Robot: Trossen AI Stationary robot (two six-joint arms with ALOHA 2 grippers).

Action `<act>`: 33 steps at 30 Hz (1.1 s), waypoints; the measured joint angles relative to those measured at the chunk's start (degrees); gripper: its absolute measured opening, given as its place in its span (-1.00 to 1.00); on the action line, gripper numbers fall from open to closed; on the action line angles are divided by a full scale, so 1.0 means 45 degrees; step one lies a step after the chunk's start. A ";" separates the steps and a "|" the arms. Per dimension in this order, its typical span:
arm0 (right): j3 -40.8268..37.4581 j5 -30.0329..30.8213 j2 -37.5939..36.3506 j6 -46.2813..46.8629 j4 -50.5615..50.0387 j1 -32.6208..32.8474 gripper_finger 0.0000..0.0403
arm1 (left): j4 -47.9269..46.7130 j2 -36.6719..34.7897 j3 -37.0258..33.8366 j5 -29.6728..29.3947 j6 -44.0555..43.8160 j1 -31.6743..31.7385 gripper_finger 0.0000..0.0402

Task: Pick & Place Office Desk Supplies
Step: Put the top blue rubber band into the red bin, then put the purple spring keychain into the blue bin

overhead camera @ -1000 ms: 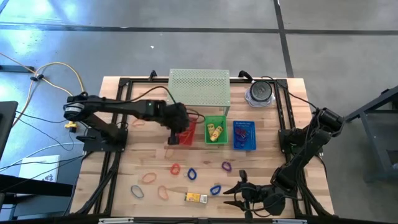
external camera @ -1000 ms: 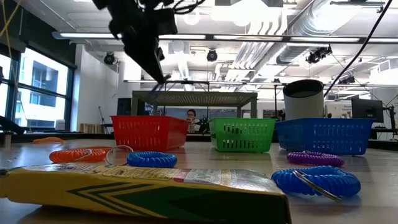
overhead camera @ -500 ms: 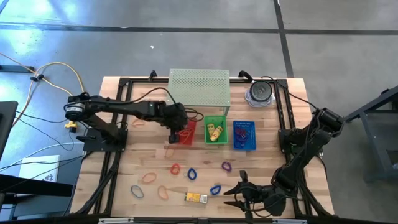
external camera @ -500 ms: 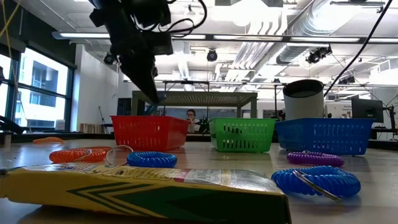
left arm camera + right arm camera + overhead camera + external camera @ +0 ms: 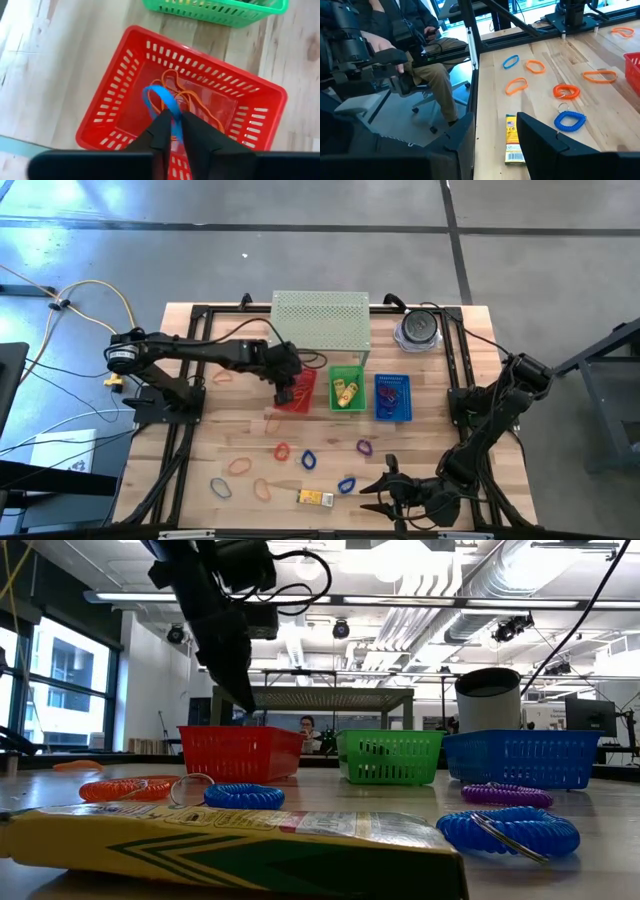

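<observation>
1. Red slotted plastic basket (image 5: 125,100) directly beneath the left gripper (image 5: 174,131), orange rubber-band loops (image 5: 192,100) on its floor.
2. Left gripper fingers pinched on a thin blue rubber-band loop (image 5: 162,100), dangling above the basket.
3. Right gripper (image 5: 385,492) parked, fingers apart, just beside a small yellow rectangular box (image 5: 315,498).

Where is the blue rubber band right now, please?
In the left wrist view, the blue rubber band hangs between the left gripper's fingers, directly above the red basket, which holds orange bands.
</observation>
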 joint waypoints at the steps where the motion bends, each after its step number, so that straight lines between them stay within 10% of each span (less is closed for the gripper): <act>1: 0.0000 0.0000 0.0000 -0.0021 0.0000 0.0000 -0.33 | 0.0008 0.0000 0.0000 -0.0034 0.0001 -0.0004 -0.73; 21: 0.0000 -0.0049 -0.0005 -0.0432 -0.0068 0.0000 -0.33 | -0.2344 -0.1790 0.1021 -0.3258 0.0640 -0.3274 -0.45; 33: 0.0000 -0.0470 -0.0010 -0.1244 -0.0097 -0.0039 -0.33 | -0.3208 -0.4163 0.1044 -0.3234 -0.4136 -0.8081 -0.45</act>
